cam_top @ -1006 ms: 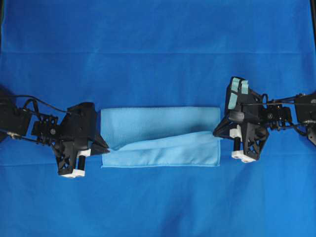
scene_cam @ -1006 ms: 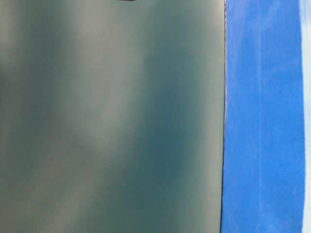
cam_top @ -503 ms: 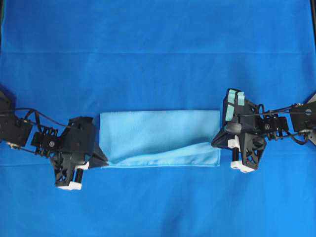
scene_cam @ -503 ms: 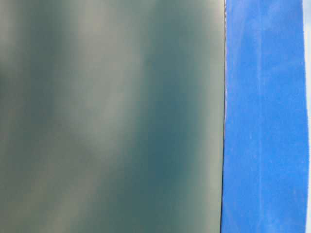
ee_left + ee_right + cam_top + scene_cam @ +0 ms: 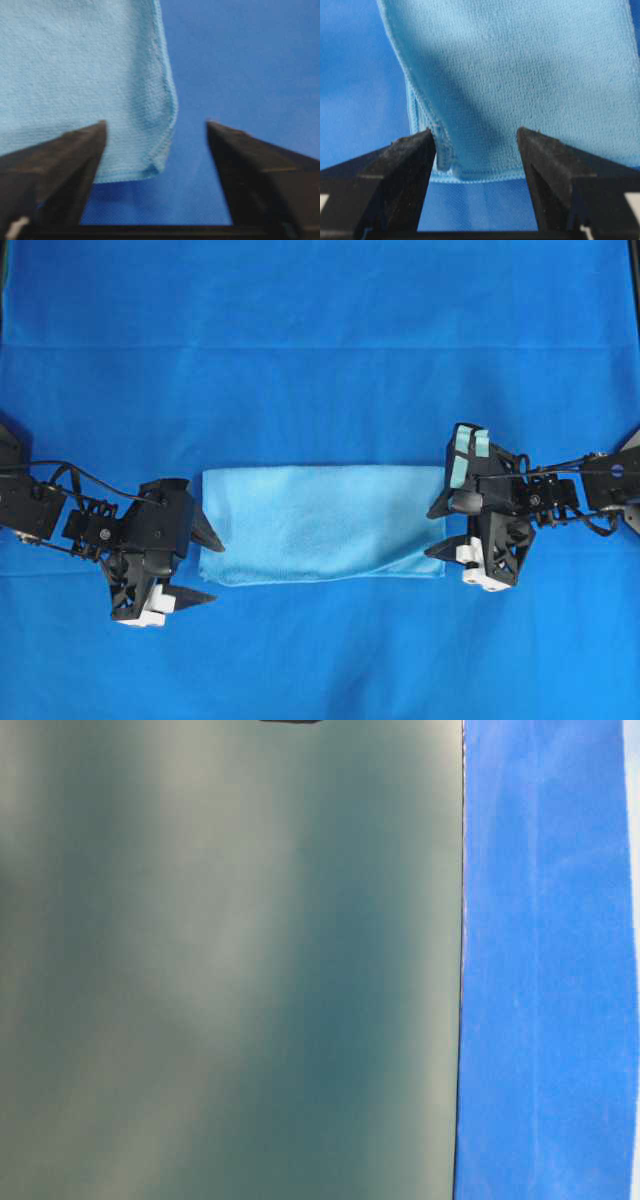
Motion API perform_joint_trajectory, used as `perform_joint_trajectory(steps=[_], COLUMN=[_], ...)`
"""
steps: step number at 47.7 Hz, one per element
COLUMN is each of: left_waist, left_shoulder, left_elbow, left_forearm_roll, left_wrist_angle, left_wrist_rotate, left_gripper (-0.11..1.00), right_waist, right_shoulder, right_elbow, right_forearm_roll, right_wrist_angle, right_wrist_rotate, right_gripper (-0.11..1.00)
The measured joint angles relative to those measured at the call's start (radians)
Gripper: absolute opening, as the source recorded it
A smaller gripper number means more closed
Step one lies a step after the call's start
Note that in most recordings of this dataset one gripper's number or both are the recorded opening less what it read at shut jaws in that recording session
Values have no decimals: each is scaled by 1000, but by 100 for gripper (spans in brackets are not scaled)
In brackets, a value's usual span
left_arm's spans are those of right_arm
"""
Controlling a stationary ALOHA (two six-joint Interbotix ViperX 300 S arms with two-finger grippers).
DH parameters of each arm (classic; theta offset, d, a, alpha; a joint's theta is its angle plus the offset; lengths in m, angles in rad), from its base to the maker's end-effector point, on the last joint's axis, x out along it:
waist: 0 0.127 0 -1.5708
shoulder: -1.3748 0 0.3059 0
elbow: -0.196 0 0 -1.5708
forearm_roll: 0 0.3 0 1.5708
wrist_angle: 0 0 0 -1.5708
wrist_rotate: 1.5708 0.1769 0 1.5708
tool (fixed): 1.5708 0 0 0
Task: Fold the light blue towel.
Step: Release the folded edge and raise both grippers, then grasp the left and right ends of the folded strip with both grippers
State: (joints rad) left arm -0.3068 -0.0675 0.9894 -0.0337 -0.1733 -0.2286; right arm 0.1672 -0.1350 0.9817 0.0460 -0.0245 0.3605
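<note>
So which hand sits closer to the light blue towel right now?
Right. The right hand stands open straddling the light blue towel at its right edge; the left hand is open just off the lower left corner.

Royal-blue cloth backdrop, seemingly creased

The overhead view looks straight down on the whole royal-blue cloth. The table-level view sits close against a blurred grey-green surface. Each wrist view looks out between its own fingers, close over a corner of the light blue towel, which the overhead view shares.
</note>
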Motion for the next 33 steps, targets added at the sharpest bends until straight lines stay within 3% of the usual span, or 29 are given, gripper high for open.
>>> perform_joint_trajectory(steps=[18, 25, 33], left_waist=[17, 114, 215], left_shoulder=[-140, -164, -135], left_elbow=[-3, -5, -18], left_forearm_roll=[2, 2, 3], left_wrist_angle=[110, 120, 129], left_wrist_rotate=[9, 14, 18], left_gripper=[91, 91, 91], right_waist=[-17, -127, -207], right_shoulder=[-198, -268, -215], right_elbow=[49, 74, 57], right_forearm_roll=[-20, -28, -48], right_wrist_angle=[58, 63, 67], right_wrist_rotate=[-14, -12, -15], right_gripper=[65, 65, 65])
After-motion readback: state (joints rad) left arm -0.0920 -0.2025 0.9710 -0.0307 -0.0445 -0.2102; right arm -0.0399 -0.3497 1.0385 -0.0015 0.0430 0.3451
